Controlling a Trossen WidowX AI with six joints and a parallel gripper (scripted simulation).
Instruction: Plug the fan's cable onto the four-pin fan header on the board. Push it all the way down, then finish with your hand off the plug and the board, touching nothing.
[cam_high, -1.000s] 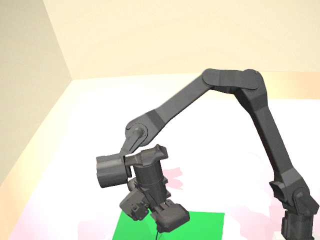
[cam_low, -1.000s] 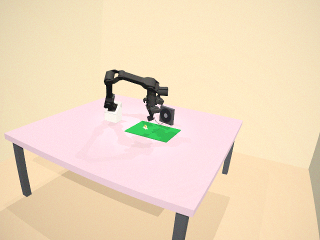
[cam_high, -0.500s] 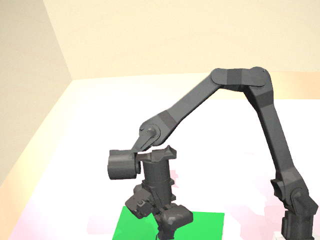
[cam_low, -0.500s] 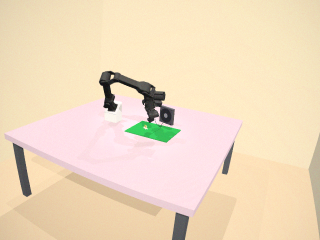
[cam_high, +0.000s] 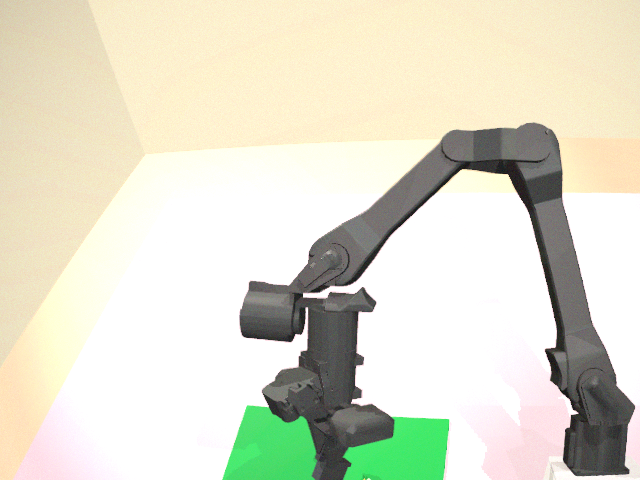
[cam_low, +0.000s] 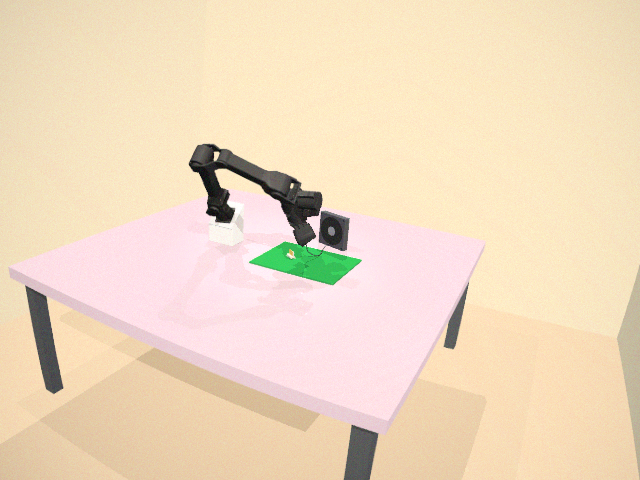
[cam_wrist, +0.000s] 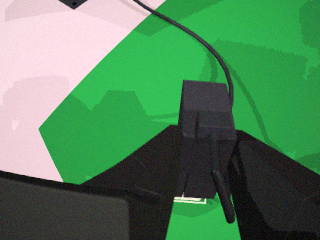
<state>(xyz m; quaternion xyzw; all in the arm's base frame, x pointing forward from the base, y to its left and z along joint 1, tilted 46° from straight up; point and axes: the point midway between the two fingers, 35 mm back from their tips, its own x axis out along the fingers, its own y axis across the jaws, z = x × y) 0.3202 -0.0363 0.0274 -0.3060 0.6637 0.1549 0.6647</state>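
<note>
Top view: the arm (cam_high: 392, 211) bends low over the green board (cam_high: 413, 449), wrist pointed down for a vertical push.

Exterior view: the fan (cam_low: 333, 230) stands upright at the board's far edge, the header (cam_low: 291, 253) apart from it.

Wrist view: the gripper (cam_wrist: 208, 160) pinches the dark plug (cam_wrist: 206, 110) (cable (cam_wrist: 180, 30) trailing to the fan), still off to one side of the pale header.

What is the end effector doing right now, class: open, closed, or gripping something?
End effector: closed on the small dark rectangular fan-cable plug, held above the flat green board.
</note>
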